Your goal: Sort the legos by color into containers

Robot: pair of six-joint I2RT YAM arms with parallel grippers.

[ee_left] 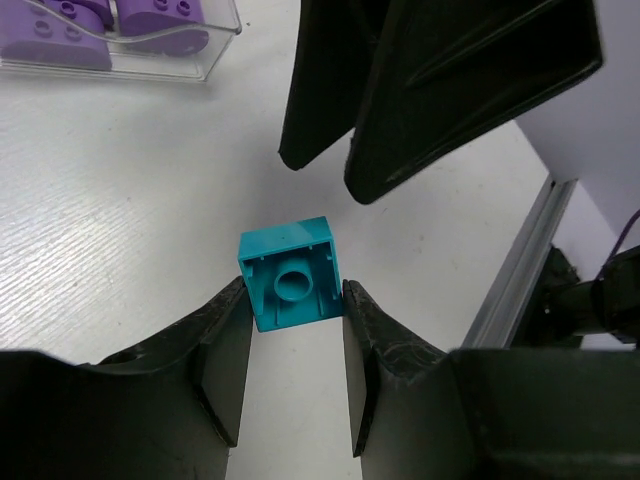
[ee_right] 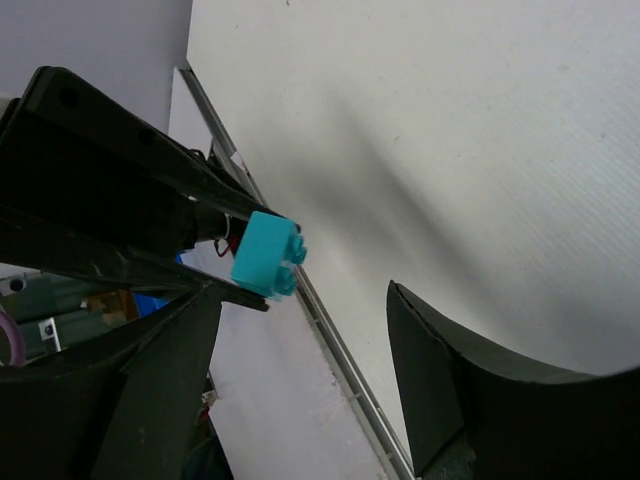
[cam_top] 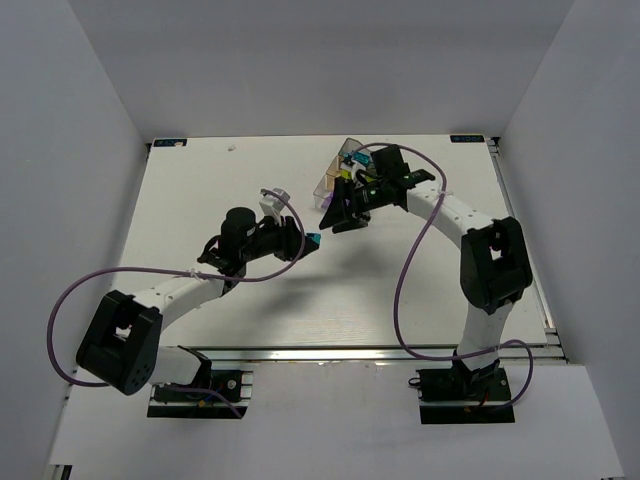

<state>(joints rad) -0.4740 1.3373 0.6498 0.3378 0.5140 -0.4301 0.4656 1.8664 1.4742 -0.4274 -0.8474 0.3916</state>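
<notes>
My left gripper (cam_top: 303,241) is shut on a teal lego (cam_top: 313,240), pinched at its fingertips above the table. In the left wrist view the lego (ee_left: 290,271) shows its hollow underside between the two pads. My right gripper (cam_top: 340,212) is open and empty, just right of and beyond the teal lego. In the right wrist view the lego (ee_right: 265,253) shows in the left part of my right gripper's (ee_right: 305,300) wide gap. The clear container (cam_top: 338,165) lies behind the right gripper, partly hidden by it. Its near compartment (ee_left: 205,62) holds purple legos (ee_left: 150,18).
The right gripper's black fingers (ee_left: 440,90) hang close above the teal lego in the left wrist view. The table's aluminium front rail (ee_left: 520,280) runs at the right of that view. White walls close in the table on three sides.
</notes>
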